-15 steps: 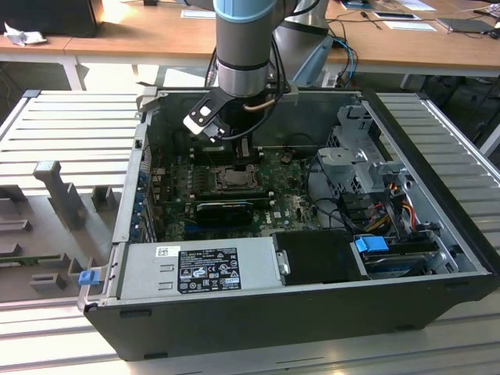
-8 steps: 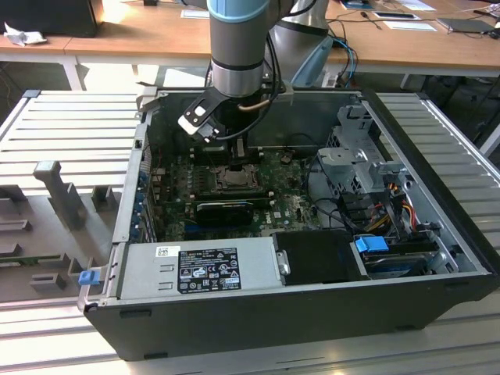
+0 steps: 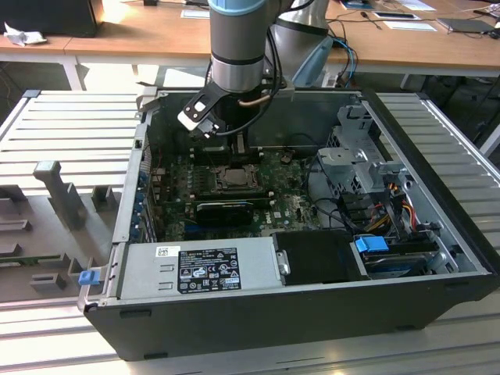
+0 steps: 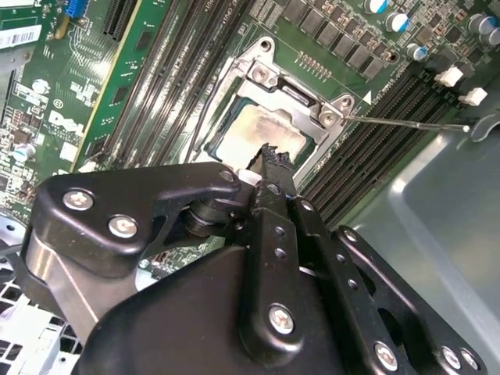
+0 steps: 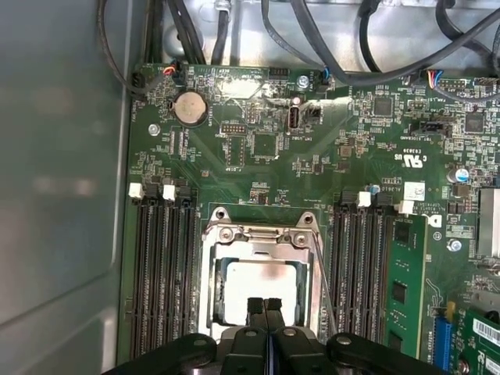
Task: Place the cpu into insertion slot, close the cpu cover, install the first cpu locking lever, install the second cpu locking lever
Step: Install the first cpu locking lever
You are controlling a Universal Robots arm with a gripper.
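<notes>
The cpu [image 5: 262, 283] sits in the insertion slot [image 3: 234, 178] — at 6 o'clock below the arm [image 3: 238, 47] in the exterior view — cpu cover [image 5: 258, 233] down, clenched empty pincer [image 5: 265, 304] just above, 1 locking lever [image 4: 406, 123] seemingly unlatched.

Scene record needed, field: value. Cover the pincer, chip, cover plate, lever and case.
pincer: black pincer, fingertips shut together, nothing between them, tips over the chip; contact unclear
cpu: small flat square chip with pale silver top, lying flat under the cover
cover: thin square dull-silver metal frame plate, down over the chip, which shows through its window
lever: thin metal lever rod, sticking out past the cover's corner
setting: green motherboard inside open dark grey computer case
</notes>
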